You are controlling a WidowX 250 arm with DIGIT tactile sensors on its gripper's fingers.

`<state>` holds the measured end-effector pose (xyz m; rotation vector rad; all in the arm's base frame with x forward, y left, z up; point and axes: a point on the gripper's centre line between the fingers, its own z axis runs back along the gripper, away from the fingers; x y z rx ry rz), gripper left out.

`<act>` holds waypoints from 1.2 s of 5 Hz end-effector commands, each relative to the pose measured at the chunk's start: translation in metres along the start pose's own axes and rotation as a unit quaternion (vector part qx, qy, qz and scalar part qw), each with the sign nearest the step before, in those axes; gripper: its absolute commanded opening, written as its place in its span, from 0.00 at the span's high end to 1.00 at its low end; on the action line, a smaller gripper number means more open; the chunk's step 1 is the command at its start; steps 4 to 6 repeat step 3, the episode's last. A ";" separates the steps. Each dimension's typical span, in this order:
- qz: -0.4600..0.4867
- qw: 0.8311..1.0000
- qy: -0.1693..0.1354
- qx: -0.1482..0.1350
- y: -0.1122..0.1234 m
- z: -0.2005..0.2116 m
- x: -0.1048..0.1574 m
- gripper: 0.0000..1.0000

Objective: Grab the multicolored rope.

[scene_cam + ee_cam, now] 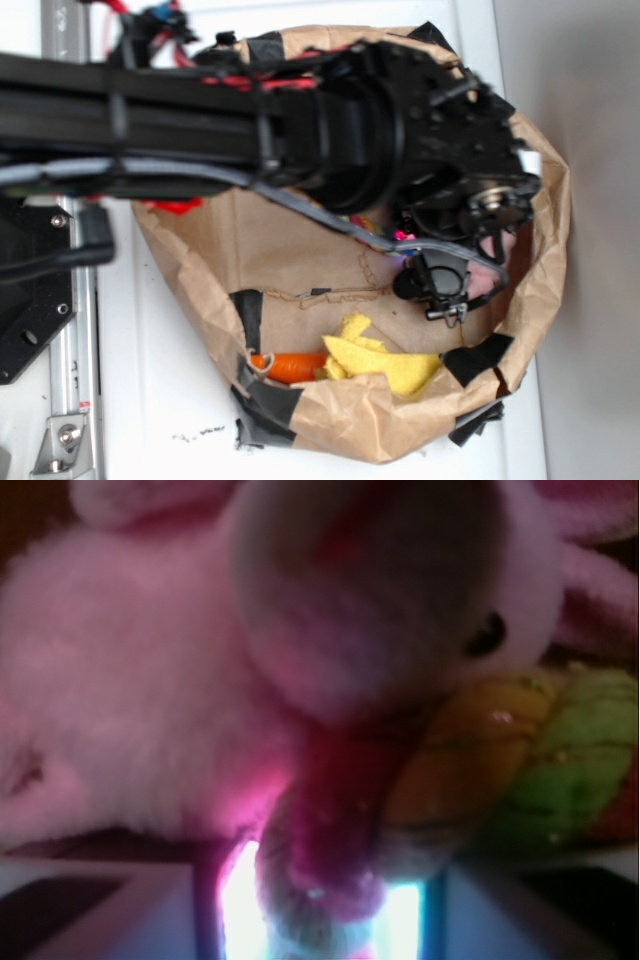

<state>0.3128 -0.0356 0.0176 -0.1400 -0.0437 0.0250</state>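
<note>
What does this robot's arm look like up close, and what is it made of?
The arm is matte black and blocky, built from box-shaped segments joined by round black joints. A grey cable runs along its underside, and red wires show near the base. The tool at the end is black too, with small metal screws.

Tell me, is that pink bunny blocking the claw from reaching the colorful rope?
Partly. In the wrist view the pink bunny lies right against the multicolored rope, covering its upper left side. The rope's yellow and green strands show beside it. Whether the fingers already touch the rope cannot be told.
</note>
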 end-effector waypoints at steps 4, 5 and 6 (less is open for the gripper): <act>-0.005 0.998 -0.061 0.033 0.012 0.175 -0.070 1.00; -0.005 0.998 -0.061 0.033 0.012 0.175 -0.070 1.00; -0.005 0.998 -0.061 0.033 0.012 0.175 -0.070 1.00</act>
